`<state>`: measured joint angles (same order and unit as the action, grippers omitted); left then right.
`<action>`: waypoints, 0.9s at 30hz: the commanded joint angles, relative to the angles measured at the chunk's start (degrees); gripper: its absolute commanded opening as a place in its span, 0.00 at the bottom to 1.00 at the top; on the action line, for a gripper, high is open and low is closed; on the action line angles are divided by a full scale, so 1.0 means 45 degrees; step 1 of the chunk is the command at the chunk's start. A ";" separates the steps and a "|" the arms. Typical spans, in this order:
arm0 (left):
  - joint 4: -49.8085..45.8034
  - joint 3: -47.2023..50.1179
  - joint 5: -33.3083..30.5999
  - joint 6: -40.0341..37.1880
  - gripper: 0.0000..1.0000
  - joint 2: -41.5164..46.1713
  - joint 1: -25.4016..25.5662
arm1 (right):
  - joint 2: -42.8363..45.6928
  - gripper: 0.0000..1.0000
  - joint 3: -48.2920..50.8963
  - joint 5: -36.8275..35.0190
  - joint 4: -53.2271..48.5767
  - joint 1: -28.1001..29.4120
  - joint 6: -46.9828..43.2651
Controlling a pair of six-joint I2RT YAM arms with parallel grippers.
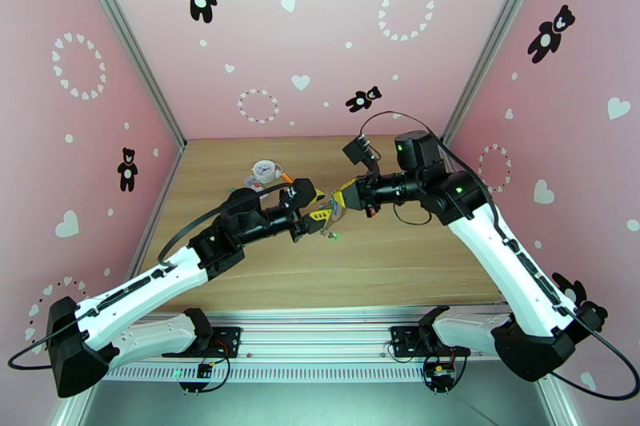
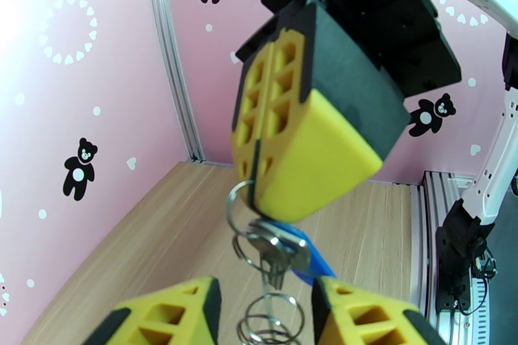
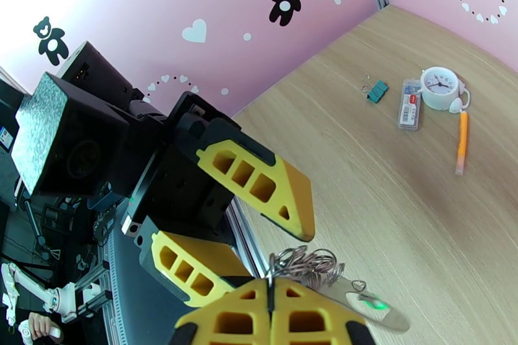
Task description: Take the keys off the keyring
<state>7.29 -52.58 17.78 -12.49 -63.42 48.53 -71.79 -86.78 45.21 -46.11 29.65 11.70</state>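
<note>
Top external view shows both arms meeting nose to nose above the middle of the counter (image 1: 400, 260), so the work hangs in the air where both can reach it. On the left, your left gripper (image 2: 262, 317) is spread, with one finger on each side of the wire coil of the keyring (image 3: 304, 267). I judge it is placed to close on a loop and work it off; it grips nothing yet. Between the grippers the keys (image 2: 277, 259) dangle from the rings, the blue tag (image 2: 314, 265) and the green tag (image 3: 373, 304) with them. On the right, your right gripper (image 2: 256, 168) is pressed together, pinching a ring of the keyring, which steadies it as the anchor.
</note>
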 commanded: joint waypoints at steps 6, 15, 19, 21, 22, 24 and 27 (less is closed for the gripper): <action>0.0161 -0.0165 -0.1327 0.0047 0.38 -0.0341 0.0025 | 0.0581 0.00 0.0393 0.0272 0.0783 -0.0026 0.0411; 0.1358 -0.0156 -0.0114 0.0027 0.35 -0.0526 0.0016 | 0.0626 0.00 0.0659 0.0209 0.1135 -0.0023 0.0689; 0.1233 -0.0251 0.0475 -0.0129 0.38 -0.0581 0.0034 | 0.0640 0.00 0.0711 -0.0061 0.1255 -0.0026 0.0940; 0.1108 -0.0268 0.0775 -0.0295 0.39 -0.0585 0.0034 | 0.0653 0.00 0.0664 -0.0197 0.1256 -0.0018 0.1051; 0.1076 -0.0293 0.0903 -0.0332 0.40 -0.0594 0.0034 | 0.0641 0.00 0.0635 -0.0202 0.1262 -0.0024 0.1065; 0.1010 -0.0355 0.1031 -0.0312 0.43 -0.0667 0.0025 | 0.0621 0.00 0.0614 -0.0206 0.1280 -0.0025 0.1149; 0.0913 -0.0479 0.1206 -0.0333 0.44 -0.0804 0.0035 | 0.0682 0.00 0.0623 -0.0258 0.1247 -0.0015 0.1166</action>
<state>11.16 -52.86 20.05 -13.28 -66.06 48.53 -70.08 -83.74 44.38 -42.68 29.61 16.12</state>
